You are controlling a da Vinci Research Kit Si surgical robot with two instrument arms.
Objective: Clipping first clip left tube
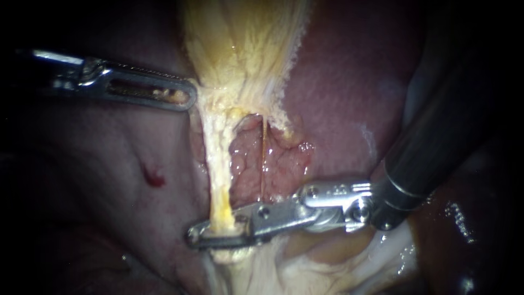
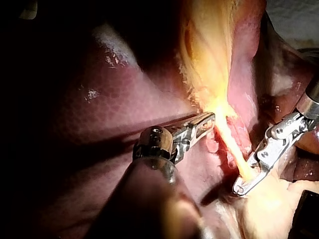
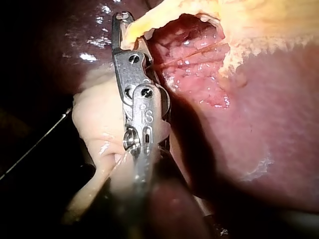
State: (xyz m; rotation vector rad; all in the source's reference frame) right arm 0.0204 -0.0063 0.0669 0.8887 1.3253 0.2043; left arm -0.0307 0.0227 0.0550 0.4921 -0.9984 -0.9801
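Clearly the step is at its deciding point. The right instrument [image 1: 199, 236], a thick dark shaft with two long steel jaws, reaches across from the right. It has the pale yellow, cord-like left tube [image 1: 217, 164] between those jaws, low on the tube's length. In the endoscope view one jaw lies on each side of the tube with a clear gap between them, so they appear still open around it. The right wrist view [image 3: 122, 20] shows the same, with yellow tissue lying near the tips.

The left instrument [image 1: 188, 95], a silver shaft ending in slotted, toothed jaws, comes in from the left. Its jaws are closed on the edge of the yellow, fibrous sheet of tissue [image 1: 240, 43] just above the tube, which looks stretched taut. The left wrist view [image 2: 210, 119] shows the tips in plain view at the edge of that tissue.

A thin orange strand [image 1: 263, 164] runs just beside the tube, apart from both instruments, over the raw pink bed [image 1: 284, 164] in the dark red liver [image 1: 349, 82].

No clip can be made out on the tube, as the jaws cover the spot. Placement seems done; what is left, by this judgement, is the squeeze, opening the jaws and checking that the clip sits across the whole tube.
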